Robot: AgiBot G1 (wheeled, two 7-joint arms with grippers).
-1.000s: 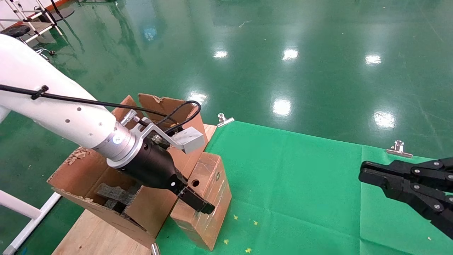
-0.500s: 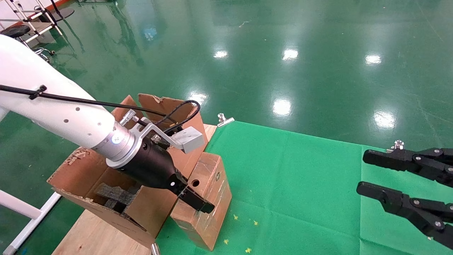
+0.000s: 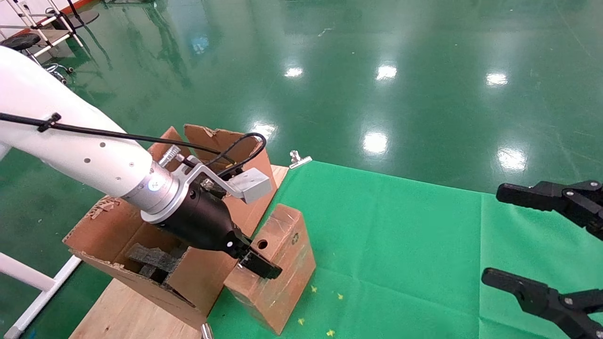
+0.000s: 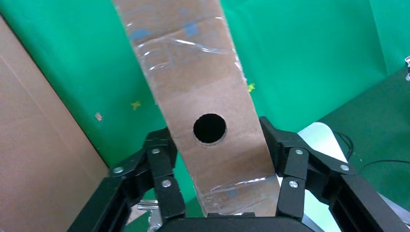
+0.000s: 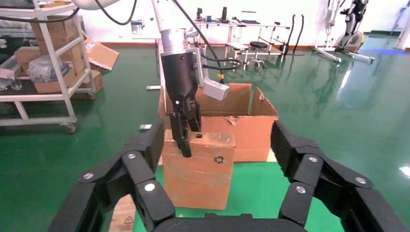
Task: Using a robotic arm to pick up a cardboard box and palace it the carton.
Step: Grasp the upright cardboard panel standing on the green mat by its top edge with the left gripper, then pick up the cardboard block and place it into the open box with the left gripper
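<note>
One cardboard box (image 3: 275, 270) stands on the green cloth (image 3: 400, 245), its side a small gap away from the one carton (image 3: 155, 235) to its left. It is small, closed and reddish-brown, with a round hole near the top edge, a printed recycling symbol beside it, and glossy tape across its faces (the tape wrinkles show best from the left wrist). The left gripper (image 3: 256, 264) of the robotic arm (image 3: 70, 146) has its black fingers closing on the box at the holed end, one on each side. Compared with half a second ago, the box has turned a little: its far top corner sits further right, and its base has shifted on the cloth. The carton, much bigger, has ragged upright flaps and black foam blocks (image 3: 150, 261) inside, and rests on a wooden board (image 3: 127, 313). Two metal clips (image 3: 299, 159) showed on the cloth's far edge before; one shows now. The right gripper (image 3: 490, 240) hangs well apart at the right, its fingers spread wider than before.
</note>
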